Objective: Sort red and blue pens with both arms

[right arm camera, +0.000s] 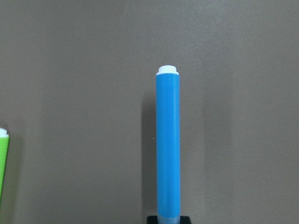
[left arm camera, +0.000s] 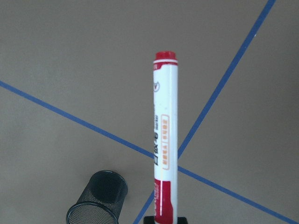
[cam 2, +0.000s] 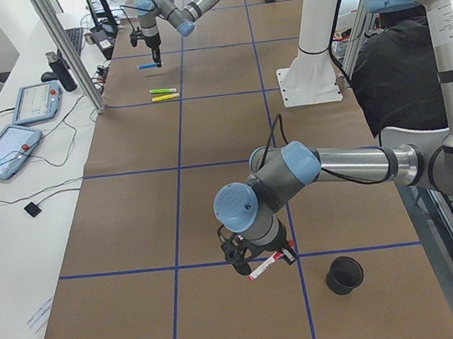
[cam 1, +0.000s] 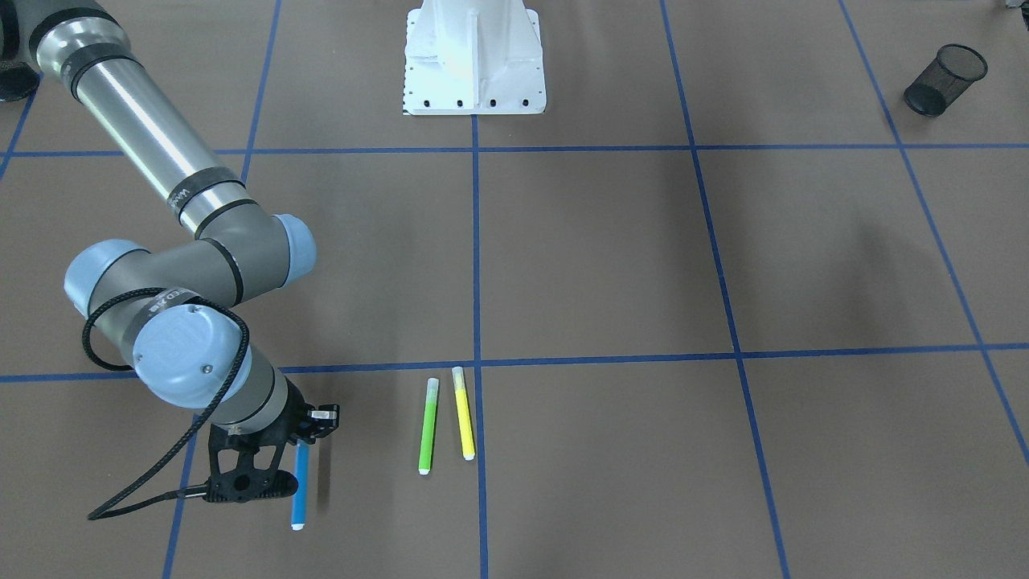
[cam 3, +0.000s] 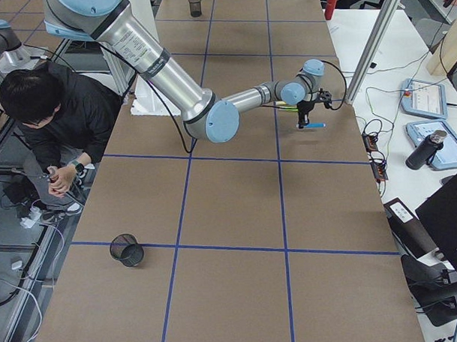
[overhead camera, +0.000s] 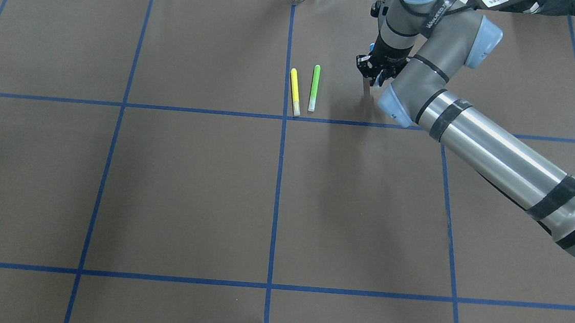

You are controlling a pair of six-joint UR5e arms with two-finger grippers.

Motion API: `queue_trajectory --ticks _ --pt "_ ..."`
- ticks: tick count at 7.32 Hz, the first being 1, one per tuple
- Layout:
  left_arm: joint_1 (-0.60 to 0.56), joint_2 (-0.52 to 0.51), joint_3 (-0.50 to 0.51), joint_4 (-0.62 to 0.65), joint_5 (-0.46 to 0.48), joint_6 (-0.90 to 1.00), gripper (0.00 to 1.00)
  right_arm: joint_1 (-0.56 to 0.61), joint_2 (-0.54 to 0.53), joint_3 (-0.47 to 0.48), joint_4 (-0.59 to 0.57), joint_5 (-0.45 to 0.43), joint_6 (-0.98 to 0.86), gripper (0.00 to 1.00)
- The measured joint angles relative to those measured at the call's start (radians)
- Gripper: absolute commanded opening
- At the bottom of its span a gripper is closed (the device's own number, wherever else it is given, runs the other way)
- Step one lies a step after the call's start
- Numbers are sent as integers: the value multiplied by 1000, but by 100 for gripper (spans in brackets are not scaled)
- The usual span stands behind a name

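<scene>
My right gripper (cam 1: 312, 428) is shut on the upper end of the blue pen (cam 1: 299, 486), which hangs just above the brown table with its shadow beside it. The right wrist view shows the blue pen (right arm camera: 168, 144) sticking straight out, white tip away from me. In the exterior left view, my left gripper (cam 2: 263, 259) is shut on the red pen (cam 2: 267, 267), close to a black mesh cup (cam 2: 343, 274). The left wrist view shows the red pen (left arm camera: 163, 149), white-barrelled with red ends, held above the table with the cup (left arm camera: 98, 199) below and to its left.
A green marker (cam 1: 428, 426) and a yellow marker (cam 1: 464, 412) lie side by side right of the right gripper. A second black mesh cup (cam 3: 196, 5) stands at the right arm's end of the table. The white pedestal (cam 1: 474, 60) stands mid-table. A person (cam 3: 57, 109) sits beside the table.
</scene>
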Motion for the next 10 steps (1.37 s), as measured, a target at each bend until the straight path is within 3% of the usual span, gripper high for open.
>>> queue_trajectory --ticks 3,6,7,10 --pt "-85 49 -22 274 -81 -1 0 71 -51 37 -5 34 -60 0" --pt "-100 89 65 449 -245 4 0 126 -130 109 -29 87 -94 0" --pt "-105 107 77 460 -268 5 0 149 -156 144 -77 103 -148 0" --pt "-140 141 129 471 -281 19 0 233 -181 250 -359 81 -464 0"
